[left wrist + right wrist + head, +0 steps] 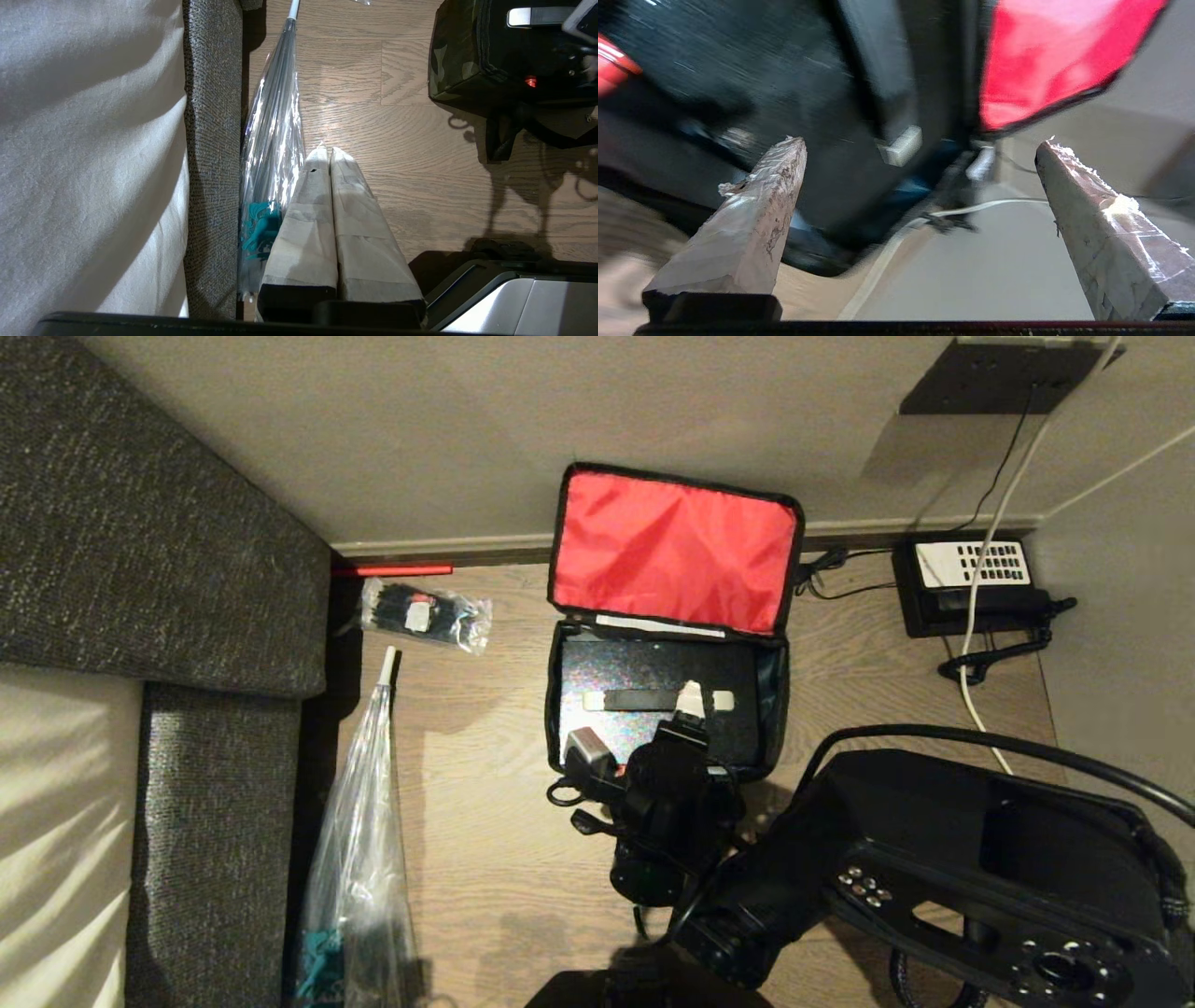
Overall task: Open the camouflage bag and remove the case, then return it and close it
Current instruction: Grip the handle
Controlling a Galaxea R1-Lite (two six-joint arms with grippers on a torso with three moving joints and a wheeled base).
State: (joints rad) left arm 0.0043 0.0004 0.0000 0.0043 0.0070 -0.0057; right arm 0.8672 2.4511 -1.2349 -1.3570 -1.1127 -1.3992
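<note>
By the grey couch lies a clear plastic-sleeved umbrella [359, 859], with the left gripper [327, 156] pressed shut just beside it. Mid-floor, the soft camouflage bag [667, 616] gapes, red-lined lid upright, the sparkly black rigid case [653, 695] inside. The right gripper [639, 723] hangs over it, jaws wide and empty.

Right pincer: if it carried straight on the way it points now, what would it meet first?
Most likely the case lying in the open camouflage bag: the right pincer, open, hangs over its handle end. Depth is unclear.
</note>
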